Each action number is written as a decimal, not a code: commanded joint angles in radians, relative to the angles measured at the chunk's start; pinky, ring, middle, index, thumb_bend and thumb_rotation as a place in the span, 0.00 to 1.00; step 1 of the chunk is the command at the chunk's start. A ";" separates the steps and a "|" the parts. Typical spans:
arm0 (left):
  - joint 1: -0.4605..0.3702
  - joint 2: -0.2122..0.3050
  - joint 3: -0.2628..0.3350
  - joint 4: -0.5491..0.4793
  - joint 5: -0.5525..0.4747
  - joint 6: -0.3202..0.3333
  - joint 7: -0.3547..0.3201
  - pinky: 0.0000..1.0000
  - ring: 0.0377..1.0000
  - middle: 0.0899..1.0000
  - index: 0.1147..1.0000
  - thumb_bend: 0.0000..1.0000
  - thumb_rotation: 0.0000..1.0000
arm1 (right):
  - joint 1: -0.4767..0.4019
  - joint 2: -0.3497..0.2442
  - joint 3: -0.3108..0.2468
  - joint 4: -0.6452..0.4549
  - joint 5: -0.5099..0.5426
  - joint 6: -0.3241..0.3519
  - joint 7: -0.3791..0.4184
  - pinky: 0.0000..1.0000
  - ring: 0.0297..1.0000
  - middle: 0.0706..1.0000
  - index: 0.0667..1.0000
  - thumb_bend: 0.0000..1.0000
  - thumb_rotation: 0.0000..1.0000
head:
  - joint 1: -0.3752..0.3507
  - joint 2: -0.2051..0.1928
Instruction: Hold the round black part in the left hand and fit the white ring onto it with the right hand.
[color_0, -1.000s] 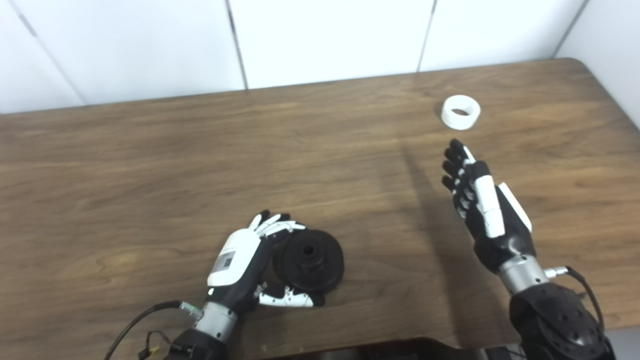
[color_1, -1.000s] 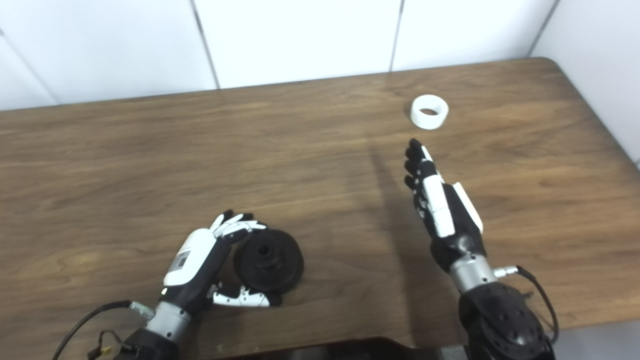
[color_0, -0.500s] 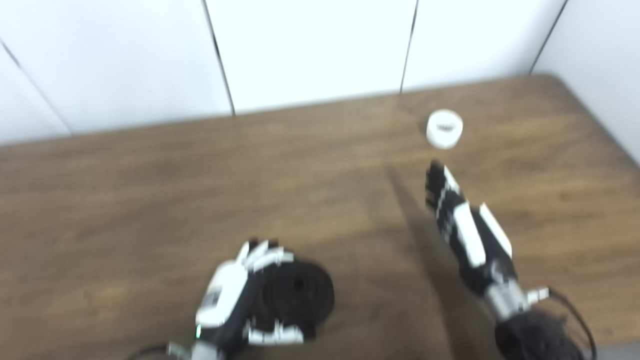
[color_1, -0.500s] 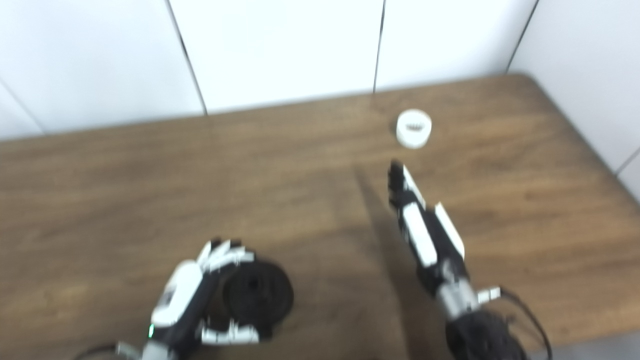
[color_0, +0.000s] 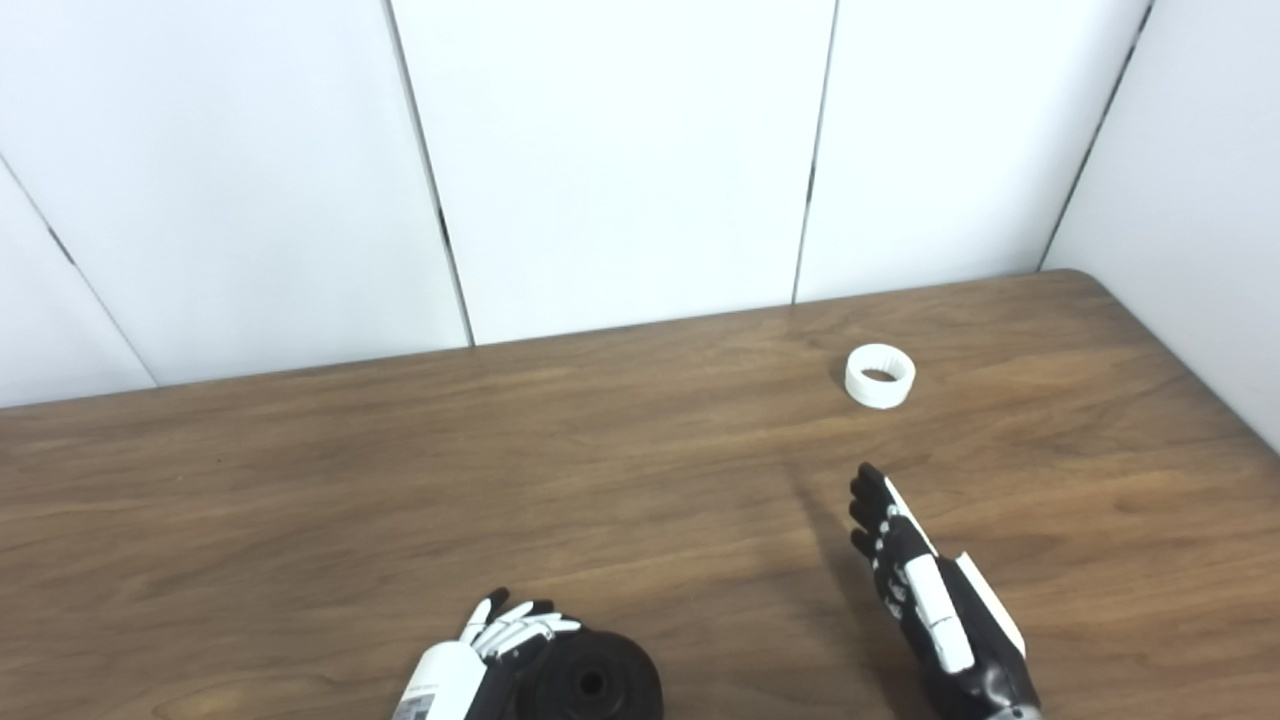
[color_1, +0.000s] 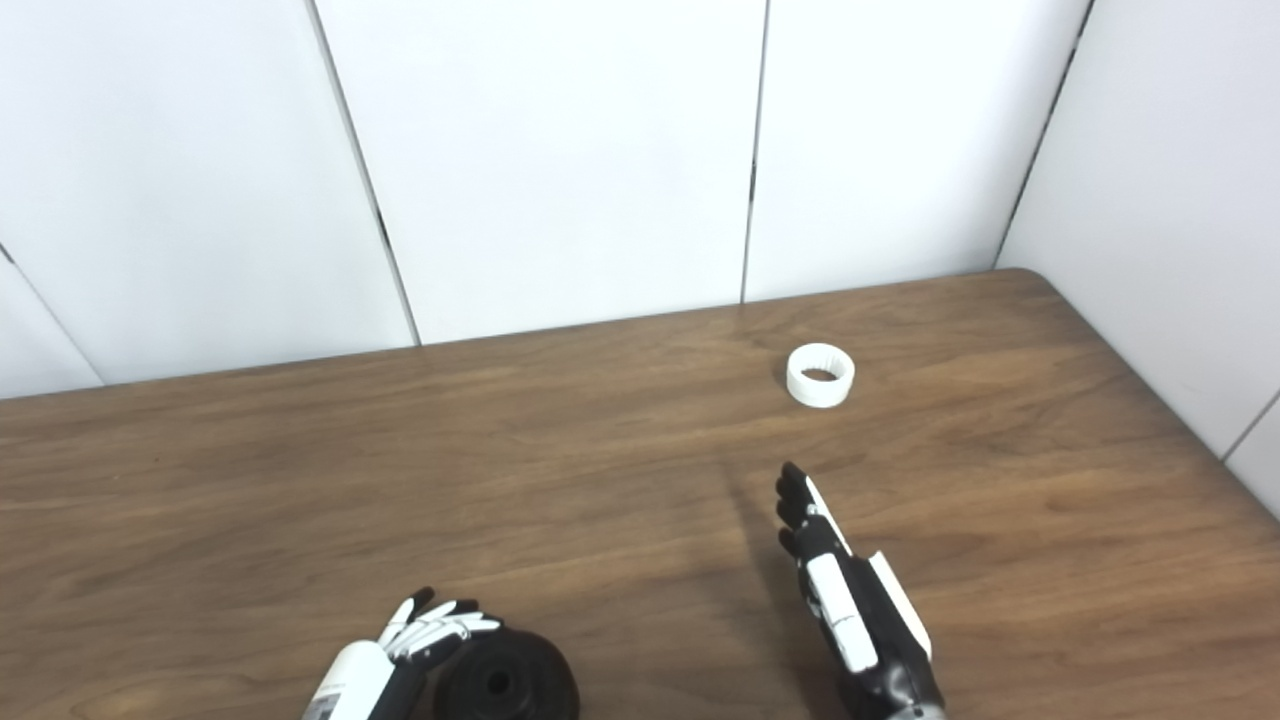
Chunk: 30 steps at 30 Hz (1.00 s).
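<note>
The round black part (color_0: 598, 682) lies on the wooden table (color_0: 400, 480) at the bottom edge of the view. My left hand (color_0: 470, 670) curls around its left side with fingers over its rim; the thumb is cut off by the frame edge. The white ring (color_0: 880, 375) lies flat on the table at the far right. My right hand (color_0: 925, 590) is open and empty, fingers straight and pointing toward the ring, a hand's length short of it.
White wall panels (color_0: 620, 150) stand behind the table's far edge. The table's right edge (color_0: 1200, 390) runs close to the side wall, a little right of the ring.
The camera has tilted upward, so the whole scene has shifted down in the picture. Both hands hold about the same places relative to the black part and the ring.
</note>
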 joint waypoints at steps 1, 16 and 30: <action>0.032 0.020 0.001 0.100 0.011 0.023 -0.013 1.00 0.85 0.76 0.42 0.52 0.06 | 0.003 0.037 0.002 -0.021 0.016 -0.052 0.006 1.00 1.00 1.00 1.00 0.61 0.98 | -0.004 0.002; 0.019 0.017 -0.001 0.135 0.034 0.033 -0.004 1.00 0.86 0.75 0.42 0.52 0.05 | -0.170 -0.003 -0.052 -0.172 -0.091 0.201 -0.061 1.00 1.00 0.98 0.98 0.57 0.84 | -0.017 0.006; 0.003 0.020 -0.007 0.183 0.050 0.042 0.000 1.00 0.87 0.77 0.42 0.52 0.05 | -0.376 -0.159 -0.141 -0.266 -0.132 0.406 -0.012 1.00 1.00 0.98 0.98 0.62 0.84 | -0.031 0.003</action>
